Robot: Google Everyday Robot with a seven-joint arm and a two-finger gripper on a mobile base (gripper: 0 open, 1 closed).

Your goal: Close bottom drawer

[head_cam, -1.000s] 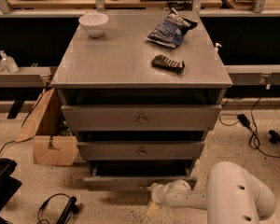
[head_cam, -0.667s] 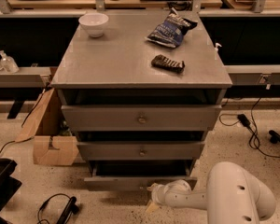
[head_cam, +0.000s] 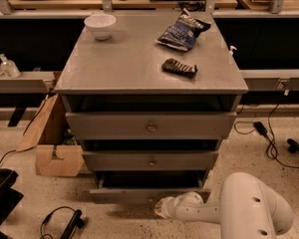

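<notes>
The grey cabinet [head_cam: 139, 68] has three drawers. The bottom drawer [head_cam: 124, 193] has the slimmest front panel and stands pulled out a little, its dark inside showing above the panel. My gripper [head_cam: 162, 208] is low at the floor, right in front of the middle of that front panel, where the knob shows just left of its tip. My white arm [head_cam: 249, 210] comes in from the lower right.
A white bowl [head_cam: 99, 25], a blue chip bag [head_cam: 182, 30] and a dark snack bar [head_cam: 179, 67] lie on the cabinet top. A cardboard box [head_cam: 52, 143] stands at the left. Cables [head_cam: 271, 138] lie on the floor at the right; a black headset [head_cam: 65, 223] lies at the lower left.
</notes>
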